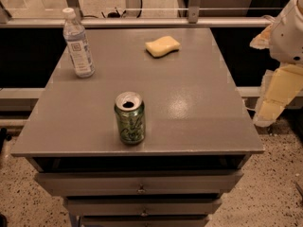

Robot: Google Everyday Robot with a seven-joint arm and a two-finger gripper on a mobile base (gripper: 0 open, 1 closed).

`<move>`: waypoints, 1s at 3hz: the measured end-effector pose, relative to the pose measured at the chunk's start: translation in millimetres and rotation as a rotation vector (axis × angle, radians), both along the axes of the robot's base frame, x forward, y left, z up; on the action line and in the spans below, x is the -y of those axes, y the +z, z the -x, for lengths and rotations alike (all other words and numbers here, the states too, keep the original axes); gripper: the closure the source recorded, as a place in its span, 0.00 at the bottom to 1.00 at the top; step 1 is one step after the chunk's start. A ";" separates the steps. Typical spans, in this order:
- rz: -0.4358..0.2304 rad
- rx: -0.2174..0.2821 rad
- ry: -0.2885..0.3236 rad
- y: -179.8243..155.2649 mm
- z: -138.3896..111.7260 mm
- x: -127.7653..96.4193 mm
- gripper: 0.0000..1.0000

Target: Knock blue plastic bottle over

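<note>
The blue plastic bottle [77, 44] stands upright at the far left of the grey table top [189, 93]. It is slim and clear, with a white cap and a pale blue-white label. My gripper [270, 110] hangs off the table's right edge, below the white arm [289, 30], with its pale yellow parts pointing down. It is far to the right of the bottle and touches nothing on the table.
An open green soda can [129, 117] stands upright near the front middle of the table. A yellow sponge [162, 46] lies at the back centre. The table has drawers [140, 183] below its front edge. A rail [142, 21] runs behind it.
</note>
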State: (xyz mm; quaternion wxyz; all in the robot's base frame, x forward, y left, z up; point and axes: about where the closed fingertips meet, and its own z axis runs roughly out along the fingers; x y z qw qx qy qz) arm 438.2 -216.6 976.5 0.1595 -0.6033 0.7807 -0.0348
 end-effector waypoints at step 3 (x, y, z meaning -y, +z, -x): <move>-0.145 0.063 0.175 10.9 -69.5 -80.8 0.00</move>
